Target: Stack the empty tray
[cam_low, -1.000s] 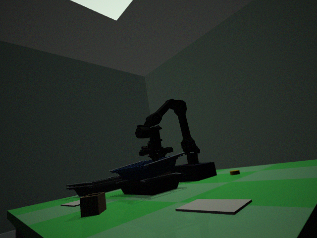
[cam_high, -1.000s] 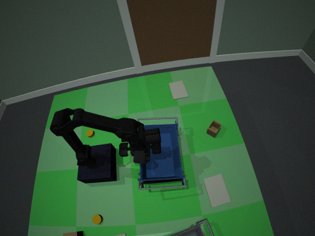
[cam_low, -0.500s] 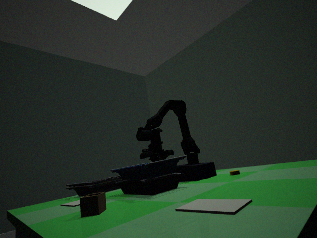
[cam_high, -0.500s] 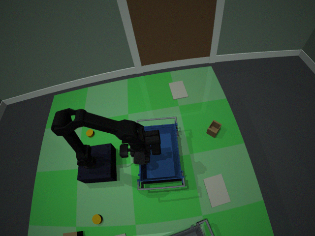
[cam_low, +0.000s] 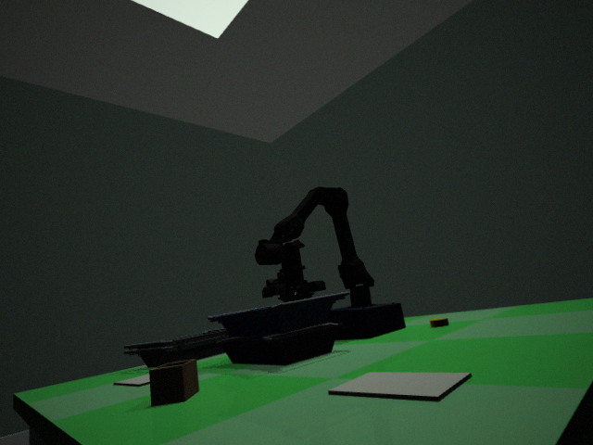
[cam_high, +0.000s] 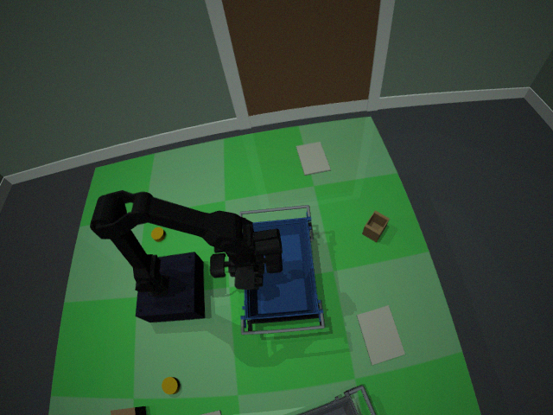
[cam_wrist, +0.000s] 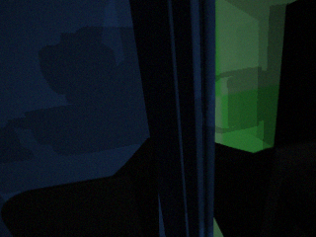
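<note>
Blue tray (cam_high: 294,303) (cam_low: 283,317) (cam_wrist: 197,118) smooth plastic, bars (grayish) metal-like.

a table with a checkered top in bright and pale green (cam_high: 276,379) (cam_low: 287,416) carries a dark tray (cam_low: 283,351), a grey tray (cam_high: 334,408) (cam_low: 182,349), a small open brown box (cam_high: 375,226) (cam_low: 173,383), flat pale plates, yellow discs and a dark base block (cam_high: 178,290) (cam_low: 378,321)

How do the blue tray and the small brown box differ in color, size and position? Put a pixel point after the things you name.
The blue tray (cam_high: 290,301) (cam_low: 283,316) (cam_wrist: 89,15) is blue, while the small box (cam_high: 372,234) (cam_low: 167,385) is brown. The blue tray is much larger than the small box. The blue tray sits above a dark tray (cam_low: 283,351), whereas the small box stands directly on the green tabletop (cam_high: 174,357) (cam_low: 287,416) (cam_wrist: 242,104).

Both are open-topped containers.
</note>
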`<state>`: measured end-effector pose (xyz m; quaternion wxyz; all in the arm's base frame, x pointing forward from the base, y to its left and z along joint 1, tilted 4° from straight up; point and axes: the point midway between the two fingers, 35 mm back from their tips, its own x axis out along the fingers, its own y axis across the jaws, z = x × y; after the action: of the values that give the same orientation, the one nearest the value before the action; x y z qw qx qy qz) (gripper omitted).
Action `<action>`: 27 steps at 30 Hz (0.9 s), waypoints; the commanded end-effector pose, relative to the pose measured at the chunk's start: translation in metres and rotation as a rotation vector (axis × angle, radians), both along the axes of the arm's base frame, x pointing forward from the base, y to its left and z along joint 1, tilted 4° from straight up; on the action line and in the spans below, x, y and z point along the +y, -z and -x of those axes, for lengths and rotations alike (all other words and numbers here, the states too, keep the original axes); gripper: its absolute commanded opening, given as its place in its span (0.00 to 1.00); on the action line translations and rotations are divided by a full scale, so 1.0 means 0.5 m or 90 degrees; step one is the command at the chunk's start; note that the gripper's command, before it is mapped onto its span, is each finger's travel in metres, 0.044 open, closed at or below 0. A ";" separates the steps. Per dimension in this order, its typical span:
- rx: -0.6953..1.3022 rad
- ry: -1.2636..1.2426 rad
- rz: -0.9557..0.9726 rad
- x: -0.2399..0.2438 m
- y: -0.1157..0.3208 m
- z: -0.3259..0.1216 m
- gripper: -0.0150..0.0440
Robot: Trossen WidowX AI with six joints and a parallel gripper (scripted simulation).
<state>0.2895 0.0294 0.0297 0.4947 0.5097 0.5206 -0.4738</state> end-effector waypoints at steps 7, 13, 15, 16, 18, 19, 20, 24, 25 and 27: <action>0.005 0.001 -0.001 0.001 0.004 0.002 0.63; 0.005 0.001 -0.001 0.001 0.004 0.002 0.78; 0.005 0.001 -0.001 0.001 0.004 0.002 0.83; 0.005 0.001 -0.001 0.001 0.004 0.002 0.85; 0.005 0.001 -0.001 0.001 0.004 0.002 0.90; 0.005 0.001 -0.001 0.001 0.004 0.002 0.93; 0.005 0.001 -0.001 0.001 0.004 0.002 0.95; 0.005 -0.001 0.000 0.000 0.004 0.002 1.00; 0.005 -0.001 0.000 0.000 0.004 0.002 1.00; 0.005 -0.001 0.000 0.000 0.004 0.002 1.00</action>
<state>0.2884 0.0295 0.0277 0.4930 0.5074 0.5226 -0.4758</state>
